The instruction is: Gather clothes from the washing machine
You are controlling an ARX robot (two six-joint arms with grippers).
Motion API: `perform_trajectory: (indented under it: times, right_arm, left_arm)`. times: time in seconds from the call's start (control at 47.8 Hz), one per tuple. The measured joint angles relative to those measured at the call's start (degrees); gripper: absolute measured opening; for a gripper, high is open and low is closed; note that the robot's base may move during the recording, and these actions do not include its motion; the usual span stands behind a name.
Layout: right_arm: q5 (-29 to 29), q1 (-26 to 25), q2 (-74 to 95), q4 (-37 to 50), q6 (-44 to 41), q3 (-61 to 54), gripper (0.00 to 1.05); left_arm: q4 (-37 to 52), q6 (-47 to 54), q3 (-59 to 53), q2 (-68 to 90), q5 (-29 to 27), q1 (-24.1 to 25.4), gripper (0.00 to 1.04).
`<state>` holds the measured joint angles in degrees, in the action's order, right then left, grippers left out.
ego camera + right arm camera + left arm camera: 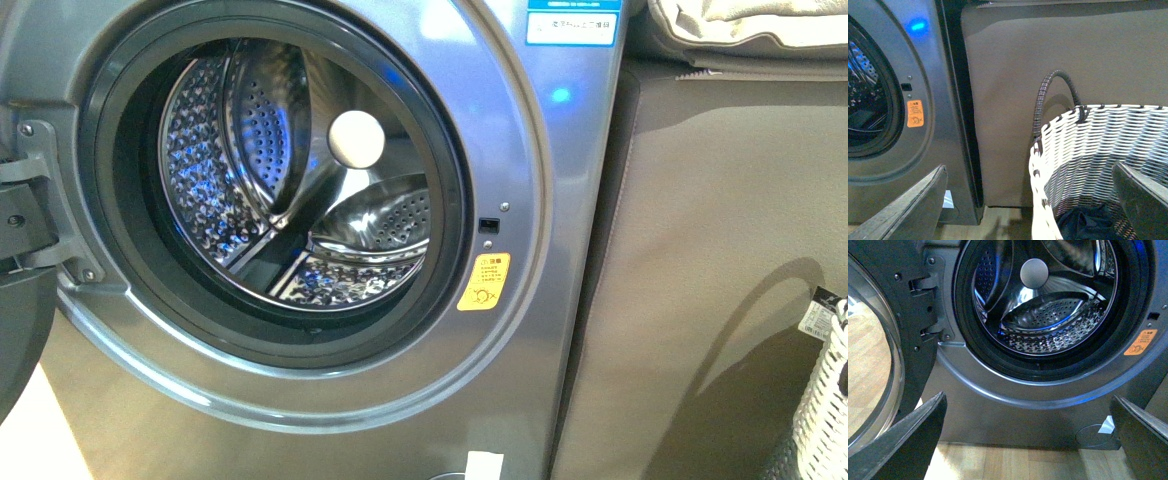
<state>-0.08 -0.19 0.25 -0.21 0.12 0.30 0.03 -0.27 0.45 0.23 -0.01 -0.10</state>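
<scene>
The grey washing machine [560,300] fills the front view with its door swung open to the left; its steel perforated drum [300,190] holds no clothes that I can see. It also shows in the left wrist view [998,415] and the right wrist view [943,130]. The dark navy clothes [1088,225] lie in the bottom of the woven basket [1108,145]. My left gripper [1030,440] is open and empty, low in front of the washer's base. My right gripper [1030,200] is open and empty, above the basket's near rim. Neither arm shows in the front view.
The open door [873,365] hangs at the washer's left, with its hinge [30,200]. A beige sofa side [720,250] stands right of the washer. The basket's edge [825,400] shows at the lower right. The floor is light wood [1013,465].
</scene>
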Motion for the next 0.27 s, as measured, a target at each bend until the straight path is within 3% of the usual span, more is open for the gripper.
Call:
perform_trajectory:
  times: [0.272]
  right_arm:
    - [0.0,0.0,0.0,0.0,0.0,0.0,0.97]
  left_arm:
    - [0.0,0.0,0.0,0.0,0.0,0.0,0.98]
